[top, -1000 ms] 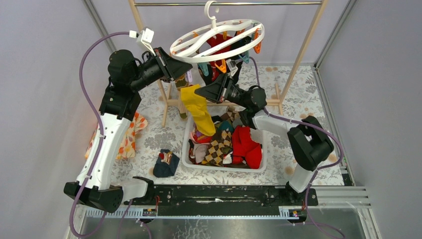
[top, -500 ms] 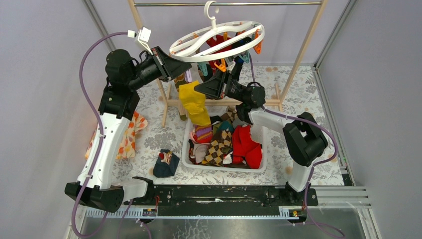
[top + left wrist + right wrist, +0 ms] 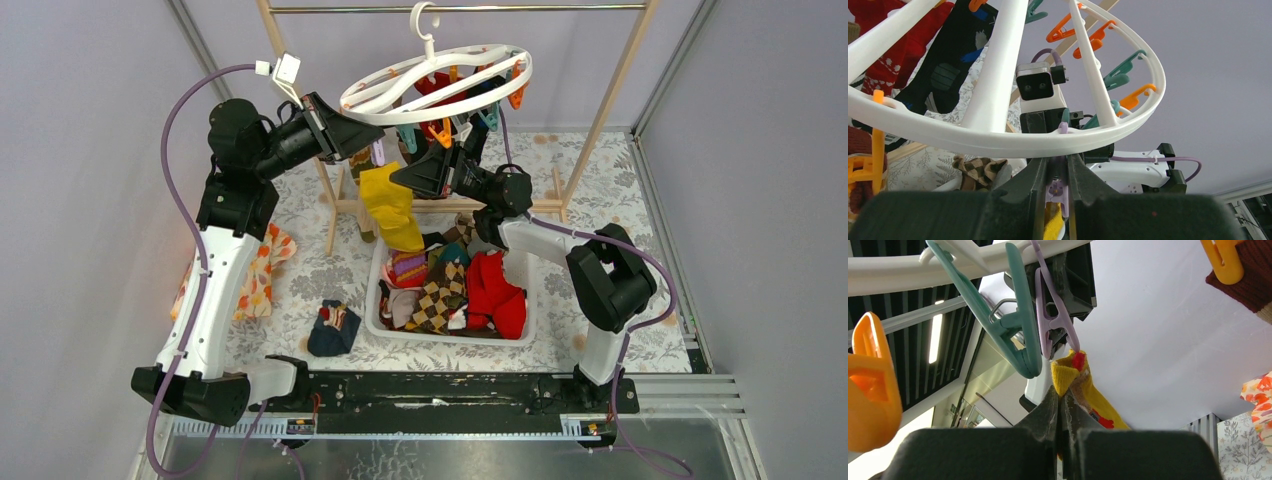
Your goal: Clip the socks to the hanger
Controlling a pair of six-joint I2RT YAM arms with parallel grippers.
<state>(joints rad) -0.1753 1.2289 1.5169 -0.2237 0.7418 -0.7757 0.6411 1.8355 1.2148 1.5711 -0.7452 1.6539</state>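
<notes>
The white ring hanger (image 3: 372, 98) hangs from the rack rod with orange and teal clips. A red sock (image 3: 883, 55) and a black sock (image 3: 948, 65) hang clipped to it. My left gripper (image 3: 372, 135) is shut on a lilac clip (image 3: 1058, 192) just under the ring (image 3: 998, 140). My right gripper (image 3: 397, 180) is shut on the top edge of a yellow sock (image 3: 390, 205). It holds the sock's edge (image 3: 1073, 370) up at the tip of the lilac clip (image 3: 1048, 315). A teal clip (image 3: 1018, 315) hangs beside it.
A white bin (image 3: 375, 320) below holds several socks, among them a brown argyle one (image 3: 440, 290) and a red one (image 3: 495, 290). A dark sock (image 3: 333, 328) lies left of the bin. An orange-flowered cloth (image 3: 262, 270) lies at the left. The wooden rack post (image 3: 610, 100) stands behind.
The right gripper has risen towards the hanger ring and the yellow sock has come up with it. Over the last half second there is almost no movement.
</notes>
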